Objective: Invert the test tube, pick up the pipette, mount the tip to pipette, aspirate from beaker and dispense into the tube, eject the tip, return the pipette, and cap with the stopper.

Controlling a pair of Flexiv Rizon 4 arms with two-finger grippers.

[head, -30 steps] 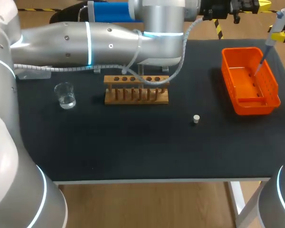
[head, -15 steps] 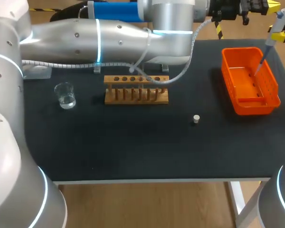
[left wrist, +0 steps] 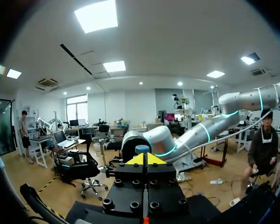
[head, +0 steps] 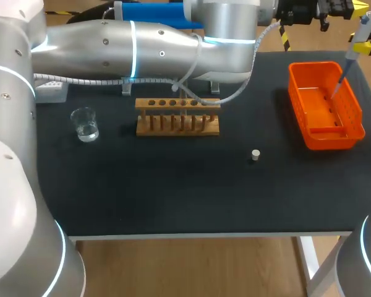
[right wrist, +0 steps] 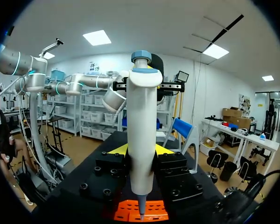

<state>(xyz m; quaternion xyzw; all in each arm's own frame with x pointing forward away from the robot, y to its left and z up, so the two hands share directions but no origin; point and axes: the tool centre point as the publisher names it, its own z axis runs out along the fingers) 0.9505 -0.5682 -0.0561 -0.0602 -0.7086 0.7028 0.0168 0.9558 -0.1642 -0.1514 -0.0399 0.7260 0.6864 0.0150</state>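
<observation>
The left arm [head: 142, 46] is swinging right along the desk's [head: 173, 185] far edge, its big elbow sliding past the rack [head: 177, 117]. That carries the left gripper [left wrist: 145, 159] closer to the far right corner. Its yellow tips are pressed together with nothing between them.

And there at that far right corner, no movement at all! The right gripper [right wrist: 140, 150] hangs above the orange basket [head: 334, 140] exactly as it did a second ago. Its fingers are clamped on the white body of the pipette [head: 357, 44], the thin end pointing down into the basket. Whether a tip is on yet, I cannot tell.

The beaker [head: 85, 124] near the left edge, the rack and the stopper [head: 255, 155] mid-desk have not budged.

So the pipette pickup looks done. The left gripper now faces the pipette head-on, which suggests it is lining up to help with it. Aspirating, dispensing and capping are all ahead.
</observation>
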